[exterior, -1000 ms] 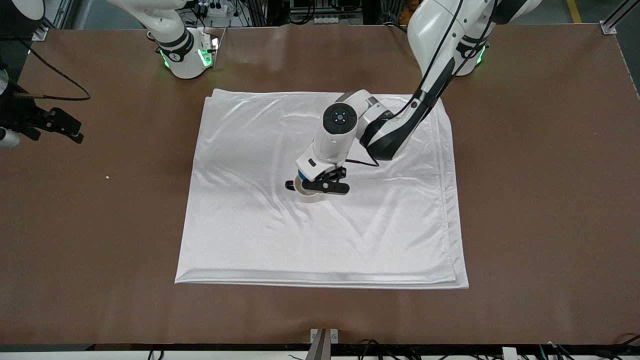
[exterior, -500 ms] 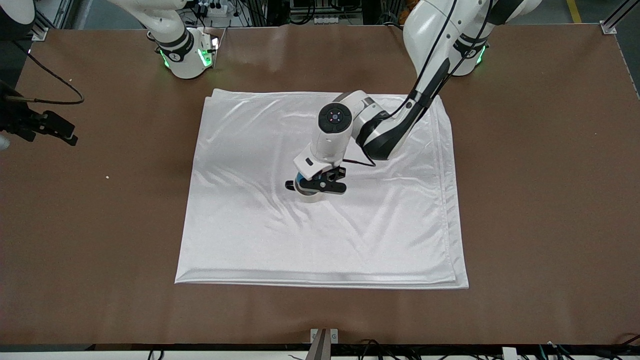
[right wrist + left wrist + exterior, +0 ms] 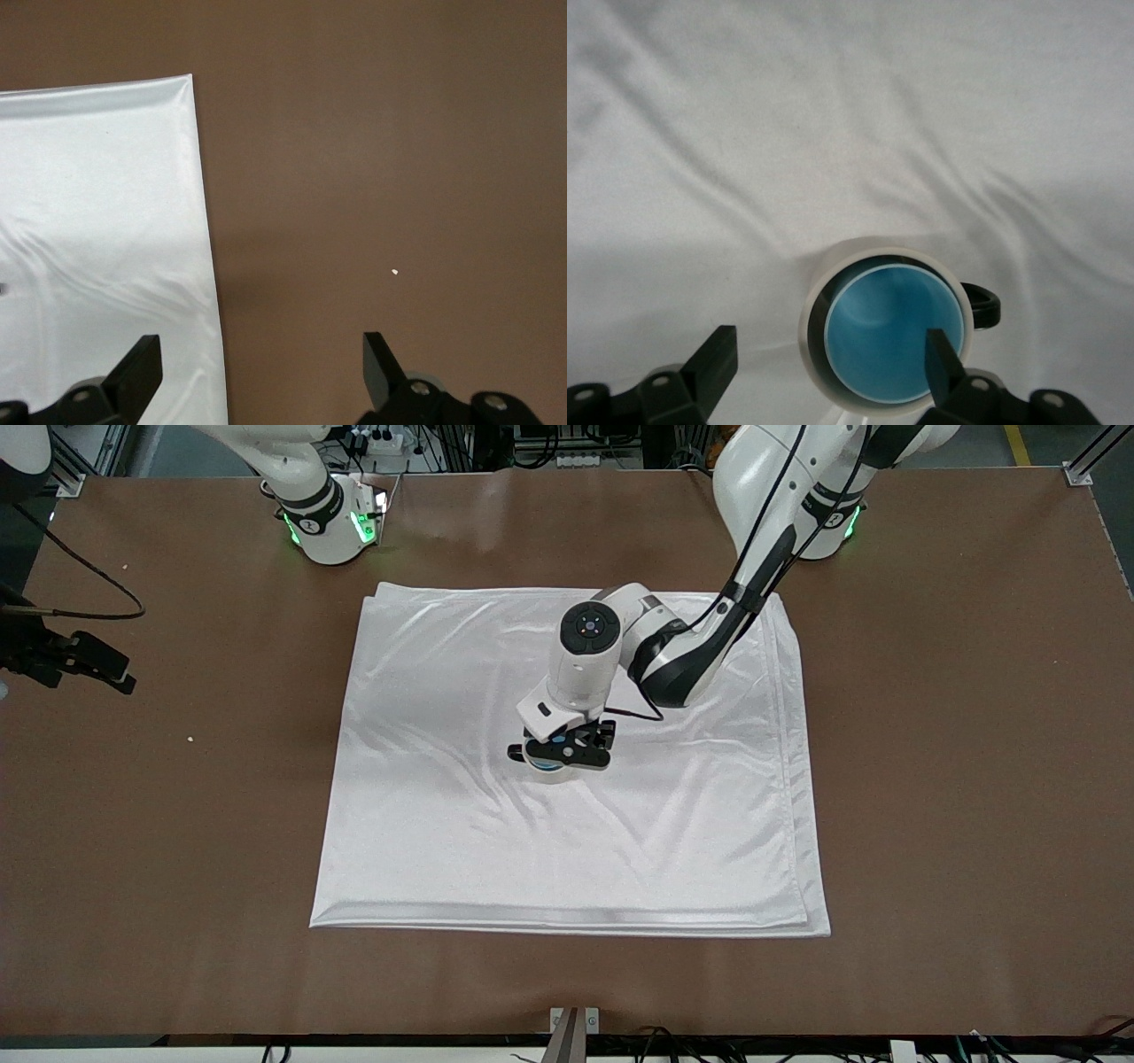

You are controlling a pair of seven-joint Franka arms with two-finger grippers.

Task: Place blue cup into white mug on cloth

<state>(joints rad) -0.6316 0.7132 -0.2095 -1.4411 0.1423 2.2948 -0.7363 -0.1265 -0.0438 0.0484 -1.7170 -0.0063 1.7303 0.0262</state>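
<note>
The blue cup (image 3: pixel 893 335) sits upright inside the white mug (image 3: pixel 812 329), whose black handle (image 3: pixel 983 305) sticks out to one side. The mug stands near the middle of the cloth (image 3: pixel 443 824). In the front view only a strip of the mug (image 3: pixel 555 773) and a bit of the blue cup (image 3: pixel 550 743) show under the hand. My left gripper (image 3: pixel 560 755) hangs just above the mug, open and empty, with its fingers (image 3: pixel 714 362) spread to either side in the left wrist view (image 3: pixel 828 365). My right gripper (image 3: pixel 97 666) waits open over bare table off the cloth at the right arm's end.
The brown table (image 3: pixel 957 779) surrounds the cloth. A small white crumb (image 3: pixel 190 739) lies on the table between the cloth and my right gripper, and also shows in the right wrist view (image 3: pixel 394 271). The cloth's edge (image 3: pixel 199 221) shows there too.
The left hand has opened over the mug. The right gripper has drifted farther toward the table's edge.
</note>
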